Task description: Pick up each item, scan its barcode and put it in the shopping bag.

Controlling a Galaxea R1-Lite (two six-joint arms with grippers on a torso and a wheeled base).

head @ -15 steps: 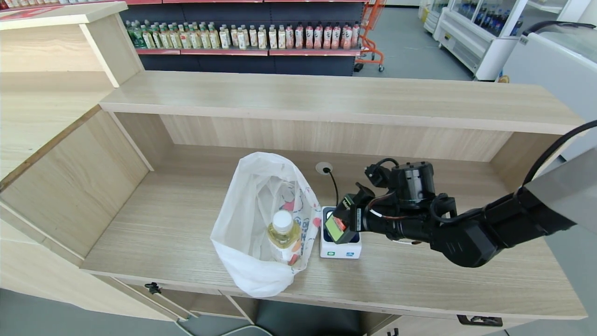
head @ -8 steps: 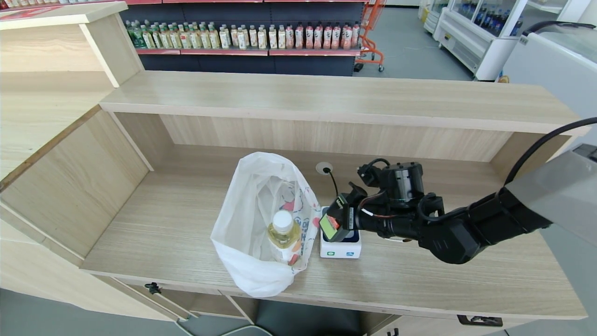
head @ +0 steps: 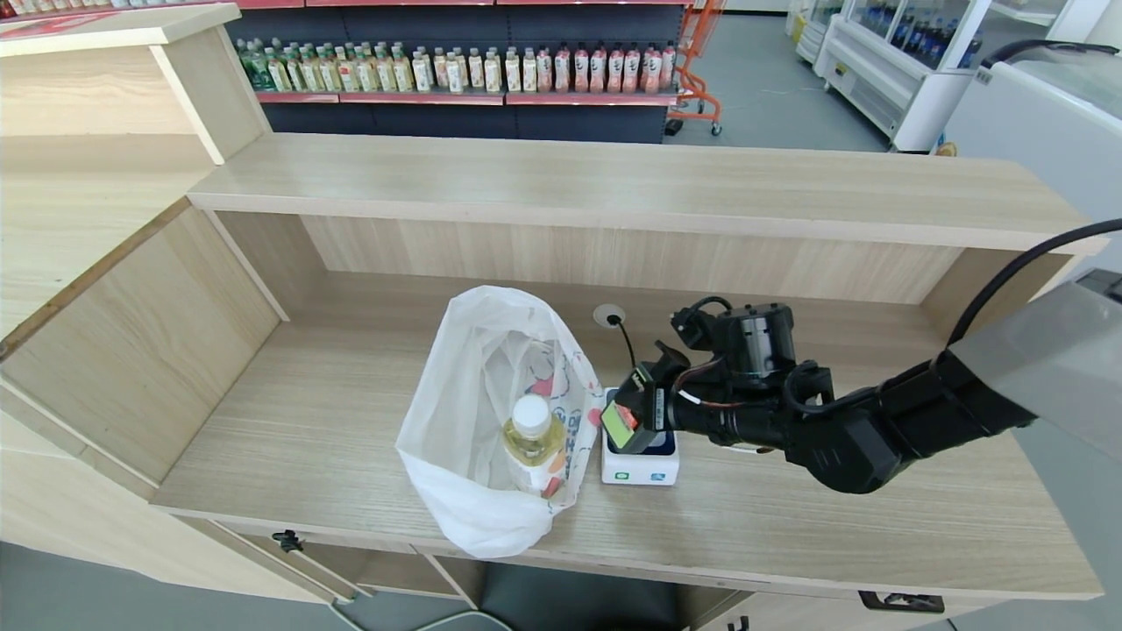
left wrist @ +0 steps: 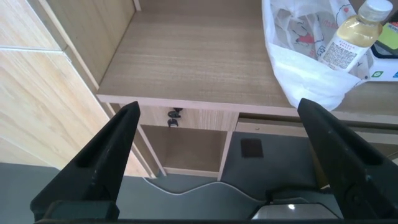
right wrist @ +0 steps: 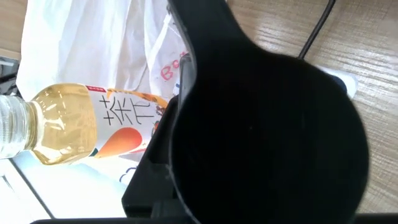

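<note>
Over the wood-grain counter [head: 307, 421], right gripper [head: 638, 410] holds a small rectangular box [head: 623, 429]

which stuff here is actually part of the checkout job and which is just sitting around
In the job: right gripper holding a green packet, scanner, shopping bag, bottle inside it.
Just around: shelf drinks, orange cart, freezers.

We see a matt wood-grain counter [head: 307, 421], a thin, crinkled plastic bag [head: 456, 394], a glossy clear plastic bottle [head: 532, 443], a smooth white plastic scanner [head: 640, 469] and a pack [head: 624, 427], perhaps glossy card.
</note>
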